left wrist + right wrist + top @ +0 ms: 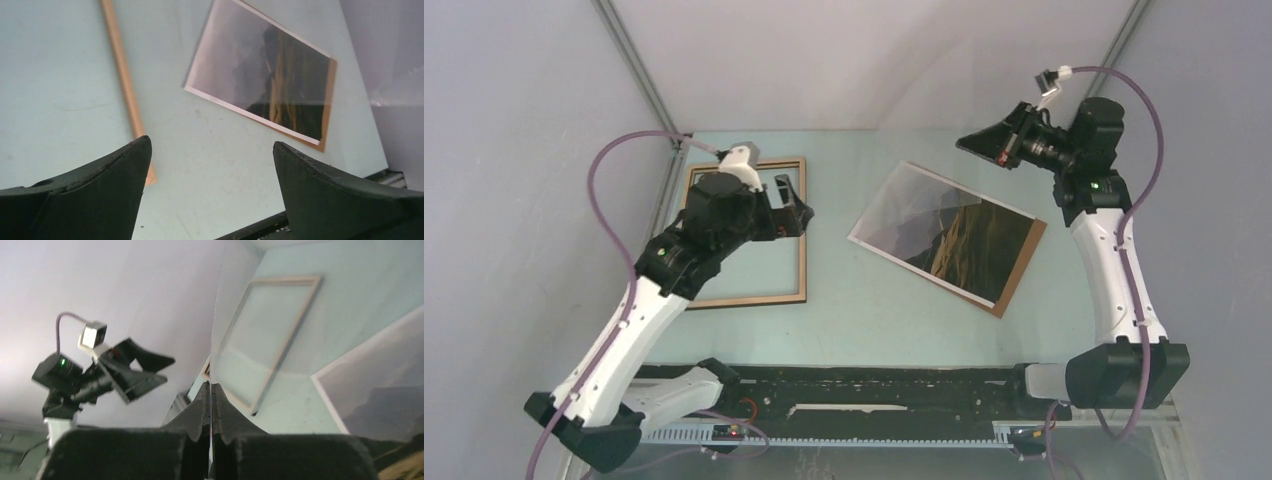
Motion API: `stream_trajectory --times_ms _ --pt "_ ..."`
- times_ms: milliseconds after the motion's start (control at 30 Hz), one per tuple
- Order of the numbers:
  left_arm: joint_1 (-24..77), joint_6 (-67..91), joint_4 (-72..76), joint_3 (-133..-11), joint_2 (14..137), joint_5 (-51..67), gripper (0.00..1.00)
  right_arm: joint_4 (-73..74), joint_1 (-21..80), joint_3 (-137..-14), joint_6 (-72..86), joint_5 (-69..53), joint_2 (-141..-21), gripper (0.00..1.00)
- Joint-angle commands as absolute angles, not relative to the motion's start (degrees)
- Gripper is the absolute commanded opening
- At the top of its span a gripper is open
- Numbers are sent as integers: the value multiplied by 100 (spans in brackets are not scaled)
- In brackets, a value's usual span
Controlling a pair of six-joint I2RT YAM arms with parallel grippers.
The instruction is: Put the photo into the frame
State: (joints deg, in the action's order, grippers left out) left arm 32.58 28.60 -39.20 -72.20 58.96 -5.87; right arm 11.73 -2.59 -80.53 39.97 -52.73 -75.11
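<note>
Left gripper (792,203) hangs wide open over the frame (803,265); right gripper (210,390), closed on the edge of a thin clear sheet, should keep hold of it

Soft, even, bluish light; glare whitens the photo (924,215); the wrist views are slightly blurred.

Pale green table (844,290) carries the tan frame (803,255) lying flat on the left, and well apart to its right a brown backing board (1021,265) with the photo (944,235) on top
</note>
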Motion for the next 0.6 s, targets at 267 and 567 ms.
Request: stream_trajectory --times_ms 267,567 --pt "2339 1341 -3298 -8249 5804 1371 100 2531 782 -8420 3115 -6777 -7237 0" --pt "1649 1249 -3199 -8698 6392 2792 100 3559 1232 -8177 1367 -6866 -7150 0"
